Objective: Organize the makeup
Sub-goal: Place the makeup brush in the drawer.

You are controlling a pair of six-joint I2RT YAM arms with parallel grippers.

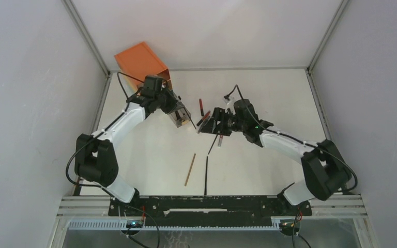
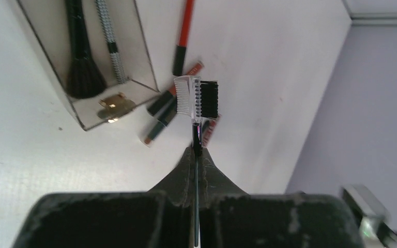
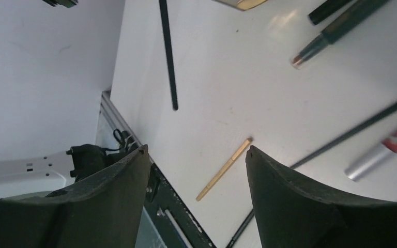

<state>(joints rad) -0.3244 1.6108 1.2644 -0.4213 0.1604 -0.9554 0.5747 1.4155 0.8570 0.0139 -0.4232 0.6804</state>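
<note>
My left gripper [image 2: 197, 151] is shut on the thin black handle of a brow comb-brush [image 2: 197, 98] and holds it above the table, right of a clear organizer box [image 2: 142, 57]. The box holds a black brush [image 2: 82, 72] and a striped-handle tool [image 2: 111, 46]. A red pencil [image 2: 183, 36] and dark pencils [image 2: 160, 116] lie beyond the comb. My right gripper [image 3: 196, 150] is open and empty above the table, well behind a wooden pencil [image 3: 224, 169]. A black pencil [image 3: 168, 51], a thin black stick [image 3: 341, 139] and a silver-red tube [image 3: 387, 147] lie nearby. From above, the grippers [image 1: 178, 108] [image 1: 205, 125] are close together.
The orange box [image 1: 142, 64] stands at the back left, just behind the left gripper. The wooden pencil [image 1: 190, 169] and black pencil [image 1: 206, 175] lie near the front edge, above the arm bases' rail [image 1: 207, 204]. Walls close the table on both sides.
</note>
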